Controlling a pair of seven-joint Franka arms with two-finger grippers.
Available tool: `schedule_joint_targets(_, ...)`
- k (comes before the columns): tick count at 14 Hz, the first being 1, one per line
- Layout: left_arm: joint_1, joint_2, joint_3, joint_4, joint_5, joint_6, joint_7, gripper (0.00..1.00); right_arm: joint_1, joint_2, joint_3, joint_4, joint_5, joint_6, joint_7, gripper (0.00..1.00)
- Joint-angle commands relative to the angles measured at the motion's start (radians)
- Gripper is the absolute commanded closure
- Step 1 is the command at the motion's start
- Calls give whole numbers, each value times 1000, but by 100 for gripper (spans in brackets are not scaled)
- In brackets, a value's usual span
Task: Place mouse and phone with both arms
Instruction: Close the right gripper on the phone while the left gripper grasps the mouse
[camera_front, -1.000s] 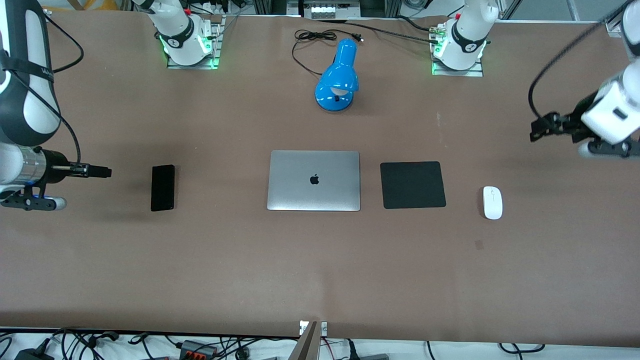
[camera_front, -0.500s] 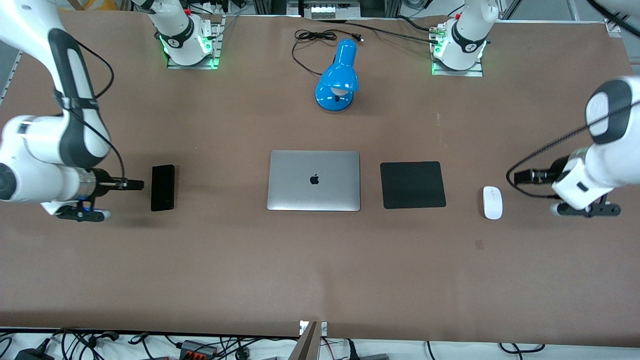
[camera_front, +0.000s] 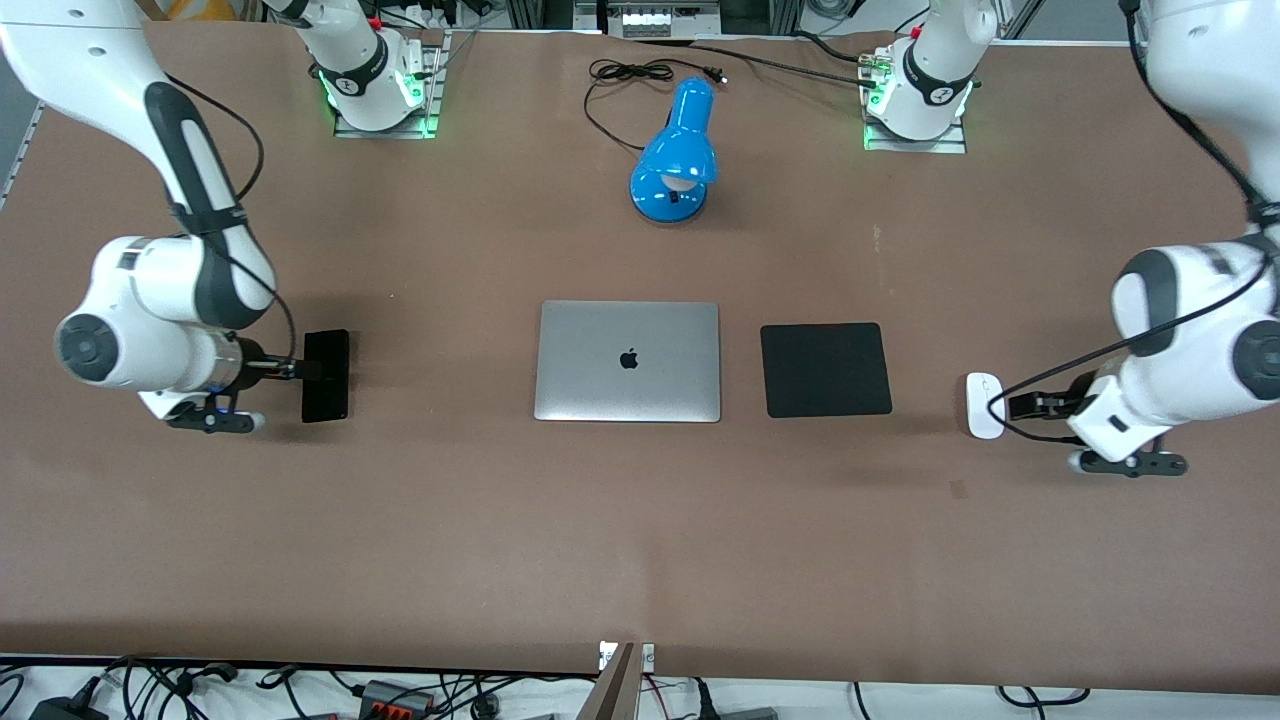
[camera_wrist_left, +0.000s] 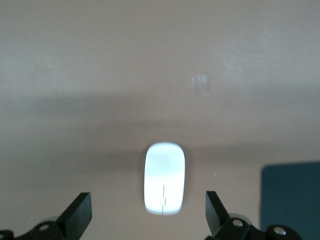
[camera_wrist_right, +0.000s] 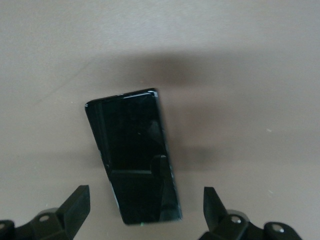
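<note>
The white mouse (camera_front: 984, 405) lies on the table toward the left arm's end, beside the black mouse pad (camera_front: 826, 369). My left gripper (camera_front: 1008, 407) is open and well above the mouse. In the left wrist view the mouse (camera_wrist_left: 164, 180) lies between the open fingertips (camera_wrist_left: 147, 196), which stand apart from it. The black phone (camera_front: 327, 376) lies flat toward the right arm's end. My right gripper (camera_front: 300, 370) is open above the phone's edge. In the right wrist view the phone (camera_wrist_right: 132, 155) reaches between the spread fingertips (camera_wrist_right: 145, 190), untouched.
A closed silver laptop (camera_front: 627, 361) lies mid-table between the phone and the mouse pad, whose corner shows in the left wrist view (camera_wrist_left: 292, 200). A blue desk lamp (camera_front: 676, 152) with a black cable lies farther from the front camera, between the arm bases.
Both arms have swung in from the table's ends and come down. The left gripper is still above the mouse, the right gripper above the phone. Mouse and phone have not moved.
</note>
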Motion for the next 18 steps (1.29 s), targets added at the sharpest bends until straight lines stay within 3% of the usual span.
schedule_joint_targets(1, 6, -27, -1, -178, 18, 236, 68, 0, 21, -47, -1, -107, 0, 102, 4, 0)
schedule_joint_targets(5, 6, -16, -2, -292, 18, 401, 86, 0, 21, -69, -1, -202, -7, 246, -97, 0)
schedule_joint_targets(15, 6, 32, -7, -311, 18, 417, 88, 0, 13, -53, -1, -248, -5, 314, -153, 0)
schedule_joint_targets(18, 6, 42, -7, -309, 18, 455, 88, 12, 13, -44, -1, -257, -5, 338, -153, 0)
